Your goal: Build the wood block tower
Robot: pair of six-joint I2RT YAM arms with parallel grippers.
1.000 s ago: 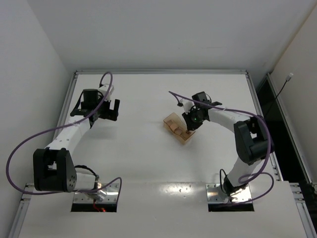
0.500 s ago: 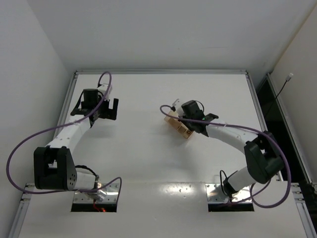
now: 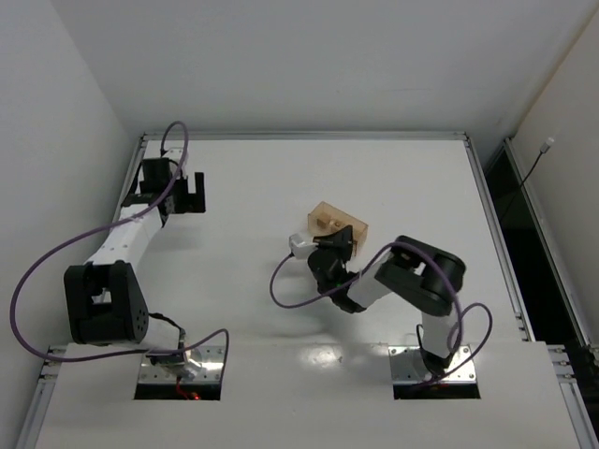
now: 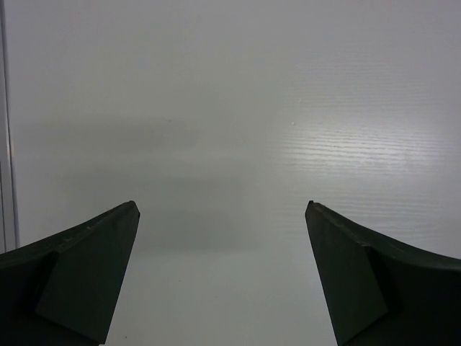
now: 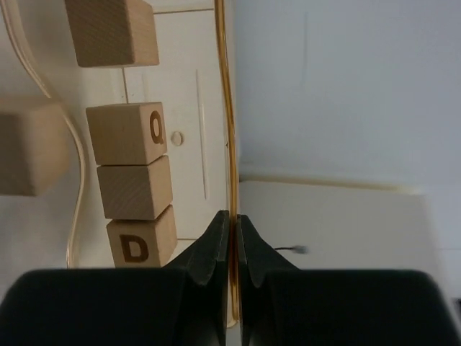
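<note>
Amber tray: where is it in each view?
Top external: amber tray right of centre.
Left wrist: not in view.
Right wrist: fills left half, wall running up the middle.
Shared landmark: right gripper, shut on the tray's wall.

Light-brown, dark-lettered cubes; translucent amber tray; white table.

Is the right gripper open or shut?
Shut: in the right wrist view, the right gripper pinches the thin wall of the amber tray.
</note>
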